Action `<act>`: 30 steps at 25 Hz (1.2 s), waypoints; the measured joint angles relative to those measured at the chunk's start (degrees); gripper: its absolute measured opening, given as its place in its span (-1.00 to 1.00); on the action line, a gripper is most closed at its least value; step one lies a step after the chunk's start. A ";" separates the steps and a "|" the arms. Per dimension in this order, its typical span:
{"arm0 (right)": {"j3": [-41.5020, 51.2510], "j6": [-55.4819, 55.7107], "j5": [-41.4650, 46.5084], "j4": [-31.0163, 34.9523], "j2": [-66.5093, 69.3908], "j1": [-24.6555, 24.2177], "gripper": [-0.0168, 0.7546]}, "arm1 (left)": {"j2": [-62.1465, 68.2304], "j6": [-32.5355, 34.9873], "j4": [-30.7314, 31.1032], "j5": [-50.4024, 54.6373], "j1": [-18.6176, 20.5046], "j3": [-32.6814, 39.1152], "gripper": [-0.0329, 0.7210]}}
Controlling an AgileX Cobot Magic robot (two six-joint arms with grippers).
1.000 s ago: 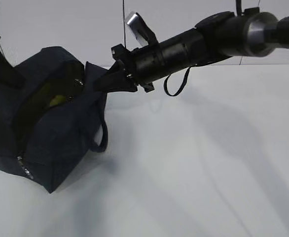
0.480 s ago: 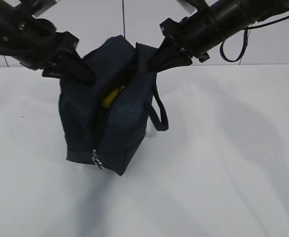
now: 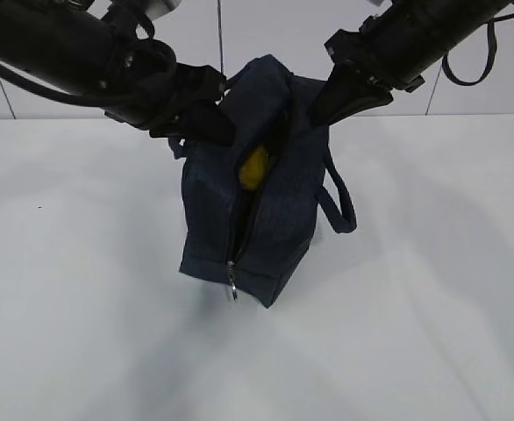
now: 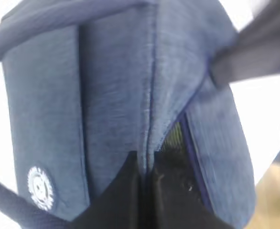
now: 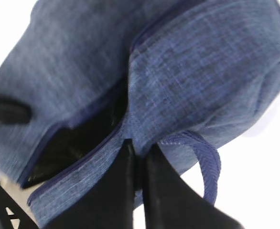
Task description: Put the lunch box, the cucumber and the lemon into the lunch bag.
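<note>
Fabric pinched on both sides: the left gripper (image 3: 211, 123) is clamped on one top edge of the boxy dark navy lunch bag (image 3: 266, 219), the right gripper (image 3: 327, 101) on the opposite edge. Between them the mouth gapes upward, its slit running toward the camera. Inside shows the small yellow lemon (image 3: 254, 167); lunch box and cucumber are unseen. Bare white table (image 3: 432, 307) surrounds the bag.
</note>
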 joint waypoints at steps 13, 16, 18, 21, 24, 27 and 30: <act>0.00 -2.69 -1.13 -4.32 -1.13 0.00 -0.95 | 3.16 -5.42 -1.32 -3.17 -0.53 0.00 -0.93; 0.00 -5.26 -2.70 -4.70 -1.13 0.00 -0.95 | 3.16 -5.69 -1.19 -3.12 -1.47 0.00 -0.93; 0.00 -7.11 -3.60 -4.70 -1.01 0.00 -0.95 | 3.16 -7.07 -0.41 -3.37 -1.72 0.00 -0.93; 0.00 -9.36 -4.26 -3.47 0.10 0.00 -0.95 | 3.16 -9.69 1.42 -4.57 -1.86 0.00 -0.93; 0.00 -12.70 -5.00 -1.63 1.77 0.00 -0.95 | 3.16 -11.74 2.46 -5.23 -1.86 0.00 -0.93; 0.00 -17.26 -5.34 -0.05 2.54 0.33 -0.95 | 3.16 -12.53 2.71 -5.74 -1.86 0.00 -0.93; 0.00 -18.83 -5.44 0.50 2.90 0.52 -0.95 | 3.16 -12.73 4.07 -5.74 -1.86 0.00 -0.93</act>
